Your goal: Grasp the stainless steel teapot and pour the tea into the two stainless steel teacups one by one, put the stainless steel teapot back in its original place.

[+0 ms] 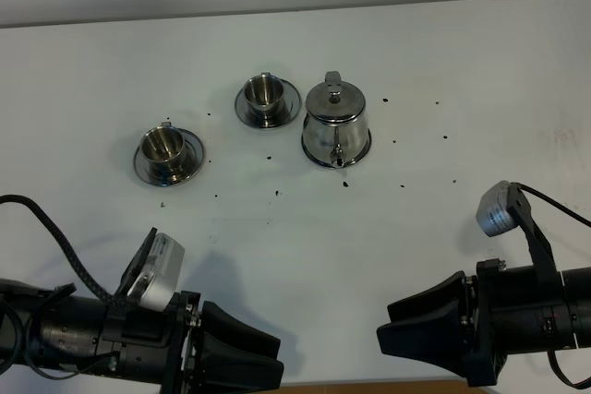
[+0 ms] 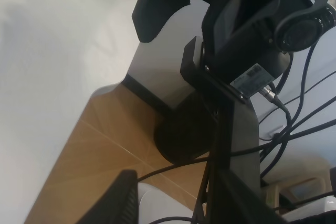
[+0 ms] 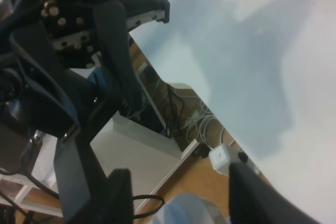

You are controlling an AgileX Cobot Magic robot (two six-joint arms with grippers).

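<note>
Slick, rigid stainless steel teapot (image 1: 336, 122) (likely heavy when full), best grasped by its loop handle (image 1: 332, 77); left gripper (image 1: 279, 362) and right gripper (image 1: 384, 322) spread, empty.

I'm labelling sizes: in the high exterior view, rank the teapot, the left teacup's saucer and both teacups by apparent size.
1. Stainless steel teapot.
2. Left teacup's saucer, about as wide but covering less.
3. Left teacup and right teacup: look alike, so unranked.

left hand (image 1: 278, 363): spread, empty, pointing inward | right hand (image 1: 382, 329): spread, empty, pointing inward
</note>
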